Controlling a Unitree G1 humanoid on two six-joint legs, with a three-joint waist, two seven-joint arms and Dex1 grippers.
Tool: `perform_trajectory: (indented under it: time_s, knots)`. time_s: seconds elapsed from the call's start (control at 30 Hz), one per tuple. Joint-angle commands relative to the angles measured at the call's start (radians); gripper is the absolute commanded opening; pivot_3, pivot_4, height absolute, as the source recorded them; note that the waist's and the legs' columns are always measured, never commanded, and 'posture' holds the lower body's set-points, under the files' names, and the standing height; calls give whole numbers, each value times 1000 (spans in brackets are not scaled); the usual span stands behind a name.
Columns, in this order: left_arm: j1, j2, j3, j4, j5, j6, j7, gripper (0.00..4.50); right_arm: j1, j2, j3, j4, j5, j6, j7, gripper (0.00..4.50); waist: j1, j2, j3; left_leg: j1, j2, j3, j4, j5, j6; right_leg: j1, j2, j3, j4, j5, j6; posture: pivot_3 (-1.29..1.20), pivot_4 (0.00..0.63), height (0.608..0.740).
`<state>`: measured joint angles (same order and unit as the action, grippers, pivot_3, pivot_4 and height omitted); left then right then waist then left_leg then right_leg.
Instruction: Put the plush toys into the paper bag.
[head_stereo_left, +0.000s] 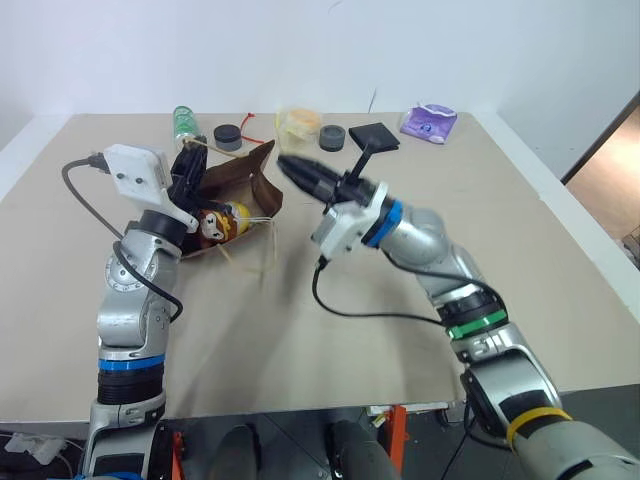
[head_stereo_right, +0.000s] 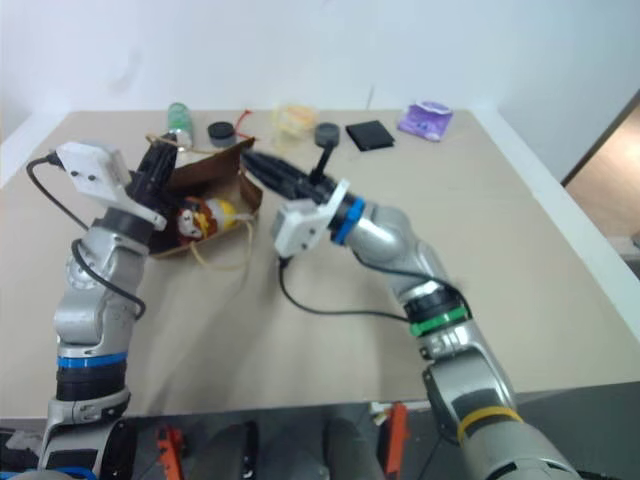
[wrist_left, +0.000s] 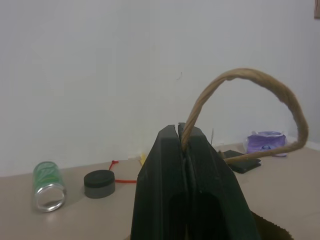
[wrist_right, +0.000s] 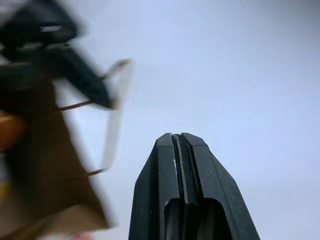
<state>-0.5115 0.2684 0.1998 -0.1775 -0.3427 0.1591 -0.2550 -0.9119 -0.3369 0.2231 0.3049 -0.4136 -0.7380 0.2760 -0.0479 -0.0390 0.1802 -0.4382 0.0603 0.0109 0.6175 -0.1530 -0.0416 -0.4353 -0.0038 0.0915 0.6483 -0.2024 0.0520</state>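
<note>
One paper bag (head_stereo_left: 240, 185) hangs from the closed jaws of the left gripper (wrist_left: 182, 131), which pinch one of its two cord handles (wrist_left: 250, 95). Two plush toys sit in its mouth just below those jaws: one monkey (head_stereo_left: 209, 226) and one egg-shaped toy (head_stereo_left: 236, 218). Beyond the jaws lie one green can (wrist_left: 48, 185), two black round pucks (head_stereo_left: 228, 137), one black flat square (head_stereo_left: 374, 136), one purple packet (head_stereo_left: 429, 122) and one yellowish clear bag (head_stereo_left: 299, 122).

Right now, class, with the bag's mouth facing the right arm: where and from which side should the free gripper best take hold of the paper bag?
Probably the free cord handle, hanging loose at the paper bag mouth, taken from the open side nearest the right gripper. It loops clear of the paper, thin enough for the fingers. The left gripper already pinches the other handle.
</note>
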Motion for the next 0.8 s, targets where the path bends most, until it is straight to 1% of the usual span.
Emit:
perform_trajectory:
  time_s: [0.03,0.07,0.13,0.17,0.2,0.23,0.27,0.3,0.4,0.43,0.53,0.67,0.8]
  knots:
    - [-41,2,14,-27,-19,8,12,0,-6,-27,-14,15,28,28,17,55,0,0,0,0,0,0,0,0,0,0,0,0,0,0,0,0,150,740]
    - [-44,4,15,-25,-20,9,14,0,6,-38,-4,29,28,37,36,55,0,0,0,0,0,0,0,0,0,0,0,0,0,0,0,0,150,740]
    - [-44,4,19,-26,-23,14,19,0,52,-62,7,28,48,35,69,651,1,0,0,0,0,0,0,0,0,0,0,1,0,0,0,0,150,740]
    - [-43,5,20,-27,-24,16,19,0,75,-77,15,22,38,18,73,853,3,0,0,0,0,0,0,0,0,1,0,1,0,0,1,0,150,740]
    - [-43,5,21,-27,-25,18,20,0,103,-97,27,19,15,-2,74,1372,3,0,0,0,0,0,0,0,0,1,0,1,0,-1,1,0,150,740]
    - [-43,5,22,-27,-25,19,19,0,120,-109,35,17,-2,-15,74,1785,3,0,0,-1,-1,0,0,0,0,1,-1,1,0,-1,1,0,150,740]
    - [-43,6,23,-29,-25,22,20,0,155,-127,44,17,-29,-40,63,2381,2,0,0,-1,-1,0,0,0,0,1,-1,1,0,-1,1,0,150,740]
    - [-42,7,24,-30,-26,25,20,0,183,-139,50,17,-49,-60,47,2812,2,0,0,-1,-1,1,0,0,0,0,-1,2,0,-1,1,0,150,740]
    - [-40,8,25,-31,-28,33,19,0,222,-143,67,6,-105,-102,1,4419,1,0,0,0,-1,1,0,0,0,0,0,2,0,-1,1,0,150,740]
    - [-39,7,24,-32,-28,35,19,0,229,-137,73,3,-130,-115,-17,4480,-3,0,0,0,-1,1,0,0,0,0,0,3,0,-1,1,0,150,740]
    - [-41,7,23,-29,-28,37,17,0,243,-116,96,10,-170,-130,-55,4480,-5,0,0,2,-1,2,0,0,0,0,1,4,0,1,1,0,150,740]
    - [-49,7,25,-24,-29,40,19,0,249,-52,135,-4,-177,-127,-74,4480,-5,0,0,2,-1,2,0,2,1,0,1,4,0,3,1,0,150,740]
    - [-51,4,23,-22,-27,39,21,0,216,15,170,15,-199,-117,-91,4480,-3,0,0,2,-1,2,0,3,0,0,1,4,0,3,1,0,150,740]
